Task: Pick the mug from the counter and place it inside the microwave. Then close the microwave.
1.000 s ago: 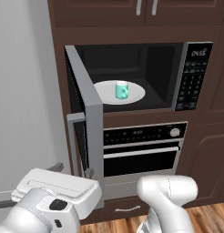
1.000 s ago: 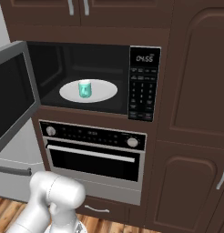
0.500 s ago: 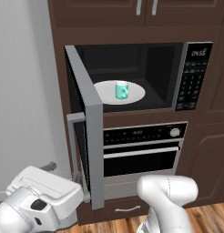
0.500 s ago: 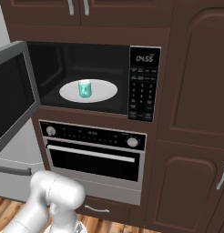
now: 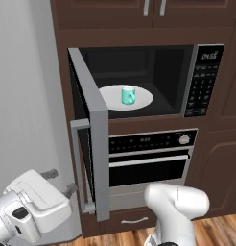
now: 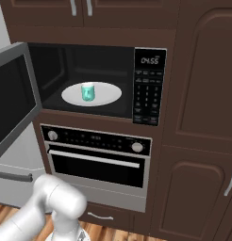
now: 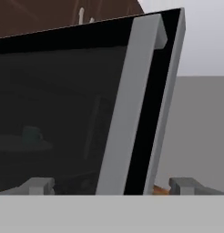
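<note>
The teal mug (image 5: 128, 94) (image 6: 87, 92) stands upright on the white turntable plate (image 5: 141, 101) (image 6: 106, 94) inside the microwave (image 5: 158, 77) (image 6: 148, 84). The microwave door (image 5: 98, 158) (image 6: 12, 99) hangs wide open to the left. My gripper (image 5: 60, 181) is low, left of the door's outer edge, open with nothing between its fingers. In the hand view the gripper (image 7: 111, 185) faces the door's dark glass (image 7: 63, 104) and grey frame (image 7: 132, 104) from close by. The mug shows dimly through the glass (image 7: 32, 134). The counter is out of view.
An oven (image 5: 148, 158) (image 6: 96, 155) with knobs and a bar handle sits under the microwave. Dark brown cabinets (image 6: 203, 117) surround both. A grey fridge stands on the left. A drawer (image 5: 124, 221) and wooden floor (image 5: 220, 230) lie below.
The hand has swung left and turned, so its two open fingers now point toward the door's edge. Mug and door have not moved.
</note>
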Robot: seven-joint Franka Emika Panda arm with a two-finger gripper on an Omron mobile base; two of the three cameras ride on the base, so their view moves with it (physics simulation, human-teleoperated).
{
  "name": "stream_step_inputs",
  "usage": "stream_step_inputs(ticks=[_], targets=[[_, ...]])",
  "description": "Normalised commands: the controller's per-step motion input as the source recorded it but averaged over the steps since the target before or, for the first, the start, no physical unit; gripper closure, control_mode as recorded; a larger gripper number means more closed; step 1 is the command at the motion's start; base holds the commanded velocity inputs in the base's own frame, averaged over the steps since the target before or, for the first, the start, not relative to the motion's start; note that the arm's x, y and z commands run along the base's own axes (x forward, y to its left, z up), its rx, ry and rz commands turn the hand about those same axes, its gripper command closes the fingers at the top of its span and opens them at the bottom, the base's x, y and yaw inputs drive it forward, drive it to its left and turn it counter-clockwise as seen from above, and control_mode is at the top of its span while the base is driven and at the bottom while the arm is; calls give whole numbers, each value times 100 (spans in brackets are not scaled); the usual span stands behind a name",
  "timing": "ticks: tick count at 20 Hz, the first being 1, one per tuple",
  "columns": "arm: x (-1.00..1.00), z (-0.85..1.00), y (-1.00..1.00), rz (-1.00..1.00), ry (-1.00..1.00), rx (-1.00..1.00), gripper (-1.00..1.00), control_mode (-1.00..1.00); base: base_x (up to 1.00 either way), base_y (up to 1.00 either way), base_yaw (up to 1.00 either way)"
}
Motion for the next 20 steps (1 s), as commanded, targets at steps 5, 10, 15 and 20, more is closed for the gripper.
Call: stream_step_inputs(ticks=[5,10,15,20], targets=[[0,0,-34,-7,0,0,-100,-100,0,0,0],[0,0,-40,-1,0,0,-100,-100,0,0,0],[24,0,-40,0,1,0,-100,-100,0,0,0],[25,0,-44,2,1,1,-100,-100,0,0,0]])
